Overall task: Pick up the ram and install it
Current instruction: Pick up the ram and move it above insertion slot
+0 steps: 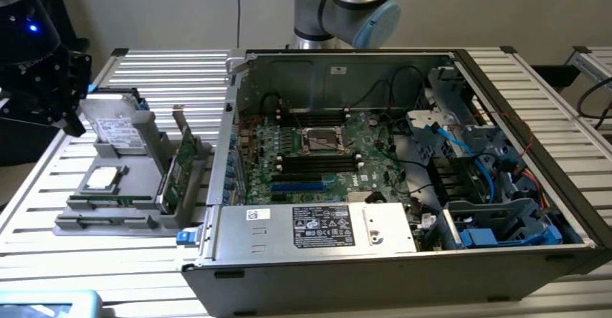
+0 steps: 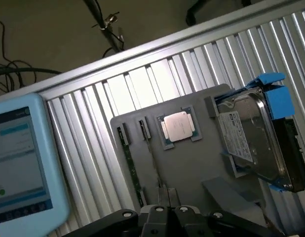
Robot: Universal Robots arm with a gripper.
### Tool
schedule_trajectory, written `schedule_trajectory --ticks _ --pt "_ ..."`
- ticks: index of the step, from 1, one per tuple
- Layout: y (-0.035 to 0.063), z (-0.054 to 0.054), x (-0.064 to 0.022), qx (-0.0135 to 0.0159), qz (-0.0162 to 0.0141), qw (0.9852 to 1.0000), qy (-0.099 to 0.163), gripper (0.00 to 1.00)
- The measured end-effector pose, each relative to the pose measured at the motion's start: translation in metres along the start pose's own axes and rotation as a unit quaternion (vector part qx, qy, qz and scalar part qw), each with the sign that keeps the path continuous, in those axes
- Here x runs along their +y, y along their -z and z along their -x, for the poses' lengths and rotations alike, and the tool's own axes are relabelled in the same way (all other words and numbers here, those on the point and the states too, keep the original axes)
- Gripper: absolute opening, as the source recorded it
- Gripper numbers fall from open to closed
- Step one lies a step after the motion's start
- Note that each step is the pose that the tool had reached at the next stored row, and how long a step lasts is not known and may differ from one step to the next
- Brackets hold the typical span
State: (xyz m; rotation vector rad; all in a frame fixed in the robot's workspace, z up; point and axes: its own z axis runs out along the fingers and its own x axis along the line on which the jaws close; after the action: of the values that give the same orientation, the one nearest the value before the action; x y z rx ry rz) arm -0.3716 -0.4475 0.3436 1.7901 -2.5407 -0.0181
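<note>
Slatted metal table (image 2: 88, 133) carries grey tray (image 2: 192, 168); gripper (image 2: 166, 197), pressed together, near ram (image 2: 133, 173), hard drive (image 2: 251, 143) beside.

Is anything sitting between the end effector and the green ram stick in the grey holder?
Nothing visible does. The shut end effector hangs over the grey plastic holder, and the thin green ram stick stands edge-up in its slot, uncovered; the silver processor chip lies beside it, apart.

Uneven light fills both views. The ribbed silver aluminium worktop (image 2: 137, 91) glares white beside the grey plastic tray (image 2: 192, 168), while the open dark metal computer case (image 1: 383, 286) holds dim interior shadow.
</note>
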Motion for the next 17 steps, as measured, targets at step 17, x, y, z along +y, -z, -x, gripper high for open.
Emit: schedule_trajectory --ticks 17 --pt "0.0 0.0 0.0 0.0039 -0.0033 0.99 0.141 0.11"
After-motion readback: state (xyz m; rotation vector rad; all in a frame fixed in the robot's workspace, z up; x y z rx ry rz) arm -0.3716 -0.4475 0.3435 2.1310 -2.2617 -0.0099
